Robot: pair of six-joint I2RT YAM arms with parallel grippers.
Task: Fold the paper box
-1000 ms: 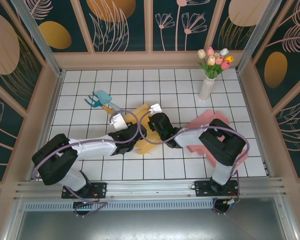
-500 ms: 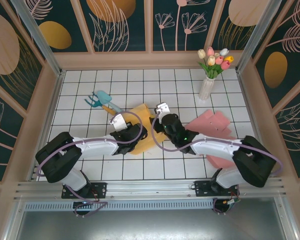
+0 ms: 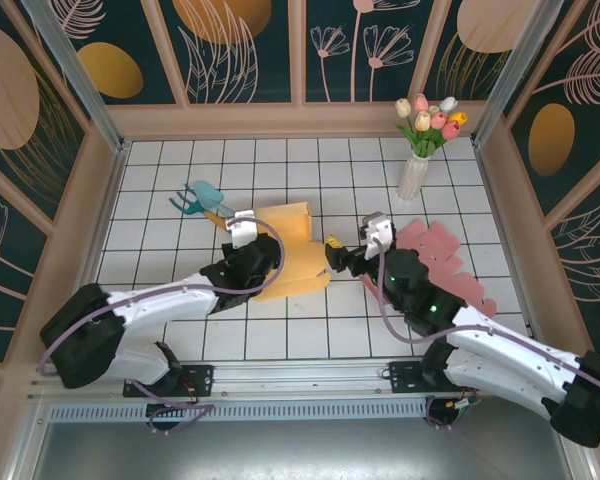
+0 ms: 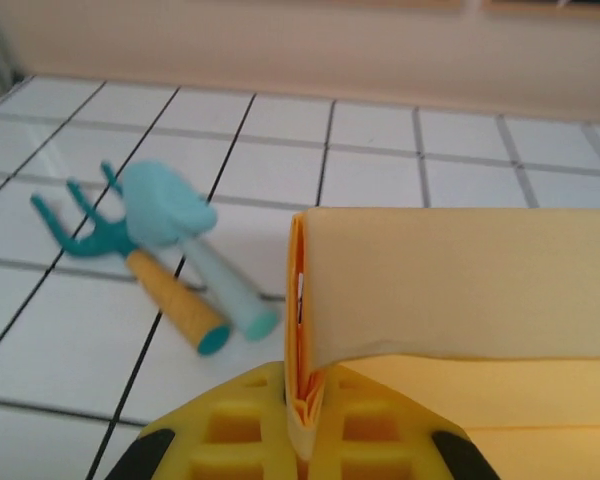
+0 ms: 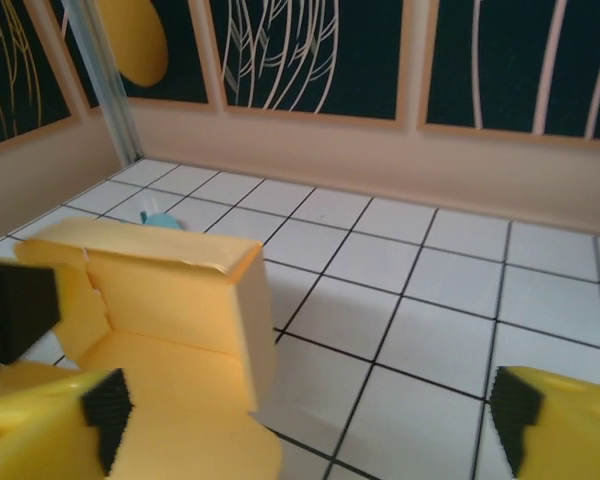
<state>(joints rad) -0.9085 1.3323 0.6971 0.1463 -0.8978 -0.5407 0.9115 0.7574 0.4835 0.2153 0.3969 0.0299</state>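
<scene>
White tiled bench [image 3: 180, 330] lay under my yellow paper box [image 3: 285, 245], half raised, left of the vase [image 3: 414, 175]. It looked light, thin and easily creased; I judged flap edges the safest hold. That vase held tulips [image 3: 430, 115]. My left hand [image 4: 302, 430] was clamped on one wall; my right hand [image 5: 300, 420] gaped empty between box and vase.

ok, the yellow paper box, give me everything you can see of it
The yellow paper box is thin, creased card, partly folded: one thick double wall stands upright along its far side, and the whole is held up off the white tiled table. It hangs over mid-table. The left gripper is shut on a stacked edge at its left end. The right gripper is open at its right edge; contact there is unclear.
</scene>
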